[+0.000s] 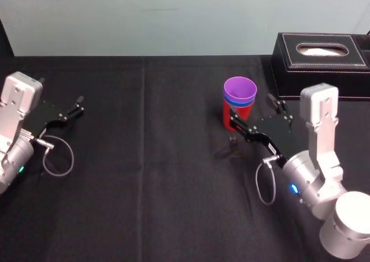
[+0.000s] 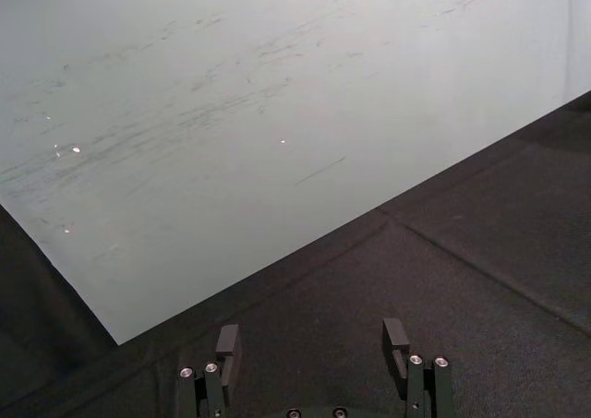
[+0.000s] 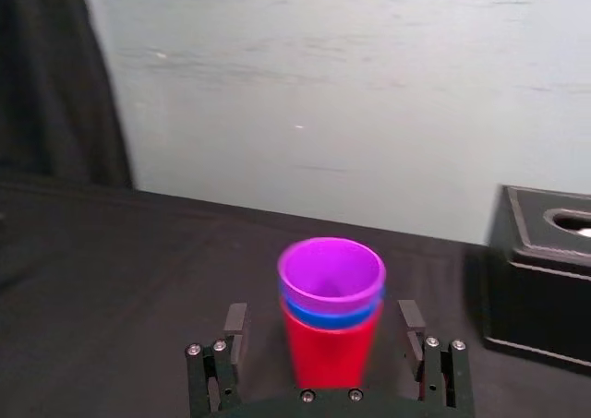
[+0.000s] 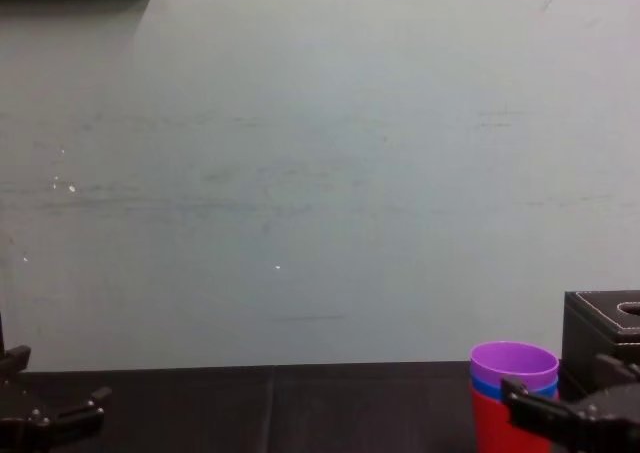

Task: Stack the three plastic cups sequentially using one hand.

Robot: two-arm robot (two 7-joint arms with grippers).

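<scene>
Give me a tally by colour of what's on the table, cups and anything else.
Purple cup: 1
Blue cup: 1
Red cup: 1
Black box: 1
Total: 4, with the three cups nested in one stack.
</scene>
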